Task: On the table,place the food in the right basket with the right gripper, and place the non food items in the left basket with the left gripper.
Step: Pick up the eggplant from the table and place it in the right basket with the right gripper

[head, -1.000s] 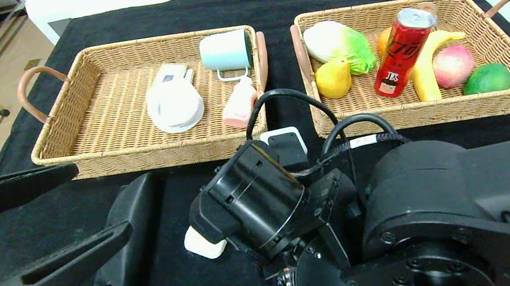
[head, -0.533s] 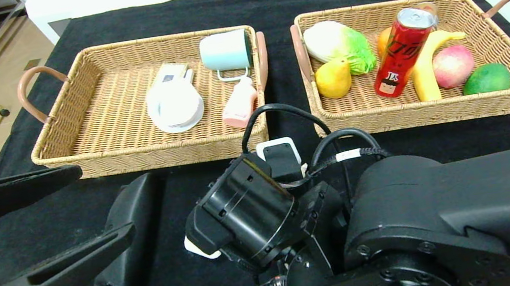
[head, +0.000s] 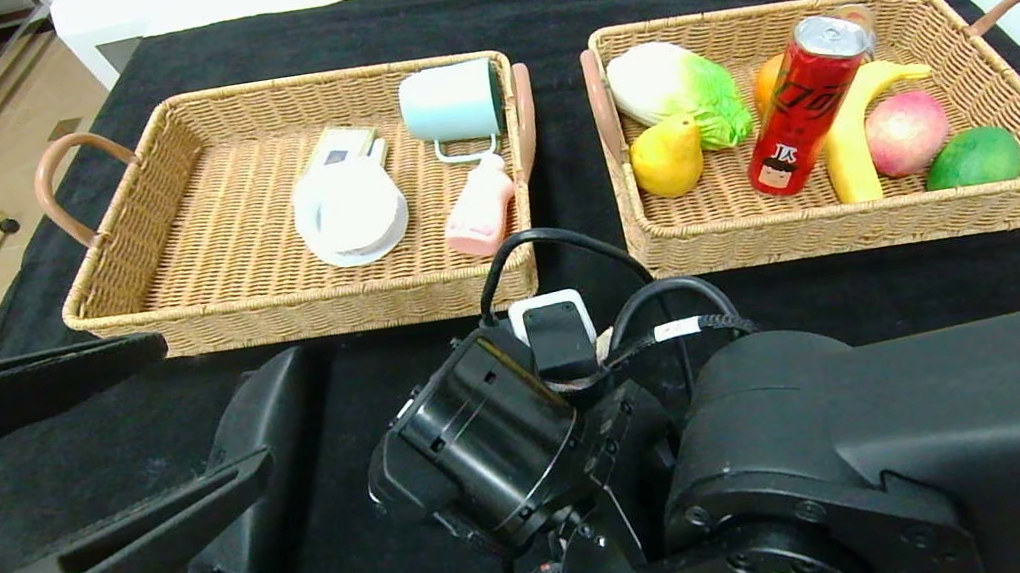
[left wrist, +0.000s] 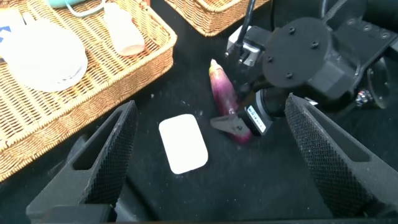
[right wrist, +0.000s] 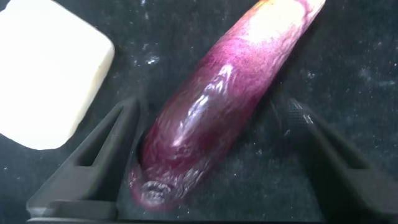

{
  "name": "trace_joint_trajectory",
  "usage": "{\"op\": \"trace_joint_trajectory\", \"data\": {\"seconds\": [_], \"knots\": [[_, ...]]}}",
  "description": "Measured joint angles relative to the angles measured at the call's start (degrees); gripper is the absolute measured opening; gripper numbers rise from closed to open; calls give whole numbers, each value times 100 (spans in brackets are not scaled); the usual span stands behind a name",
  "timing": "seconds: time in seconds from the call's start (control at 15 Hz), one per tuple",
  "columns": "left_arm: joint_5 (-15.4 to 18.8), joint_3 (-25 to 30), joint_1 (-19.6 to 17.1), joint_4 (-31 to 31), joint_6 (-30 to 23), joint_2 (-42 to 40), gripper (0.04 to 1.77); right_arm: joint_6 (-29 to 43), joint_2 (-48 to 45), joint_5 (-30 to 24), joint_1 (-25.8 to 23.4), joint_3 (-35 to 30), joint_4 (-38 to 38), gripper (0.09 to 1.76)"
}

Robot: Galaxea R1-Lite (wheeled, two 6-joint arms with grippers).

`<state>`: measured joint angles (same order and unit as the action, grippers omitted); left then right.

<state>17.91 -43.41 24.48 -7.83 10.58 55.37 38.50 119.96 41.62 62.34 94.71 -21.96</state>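
Eggplant (right wrist: pixel 217 106) lies on the bench (head: pixel 875 293) between the right hand's (right wrist: pixel 211 162) spread fingers, beside the white bar (left wrist: pixel 183 143); left hand (left wrist: pixel 211 155) hovers apart.

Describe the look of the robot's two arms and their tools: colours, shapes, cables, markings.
Both arms are black. The left tool has two long, flat, tapered fingers with cut-out slots and ribbed inner pads. The right arm has bulky rounded joints with visible screws, a cylindrical wrist, looping black cables with a white tag, and a white-framed black module; its tool has the same flat fingers.
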Motion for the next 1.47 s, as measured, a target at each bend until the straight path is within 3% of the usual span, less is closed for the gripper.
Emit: {"op": "trace_joint_trajectory", "data": {"seconds": [0.2, 0.4, 1.27, 1.47], "knots": [[6, 2, 5, 6, 28, -2, 172, -7, 24, 7, -5, -20, -6, 110], [11, 6, 11, 9, 28, -2, 172, 0, 28, 9, -2, -22, -6, 83], [9, 35, 13, 11, 118, -27, 172, 56, -2, 13, 22, -50, -28, 82], [9, 37, 13, 12, 121, -27, 172, 28, -190, 60, 107, -98, -325, 82]]}}
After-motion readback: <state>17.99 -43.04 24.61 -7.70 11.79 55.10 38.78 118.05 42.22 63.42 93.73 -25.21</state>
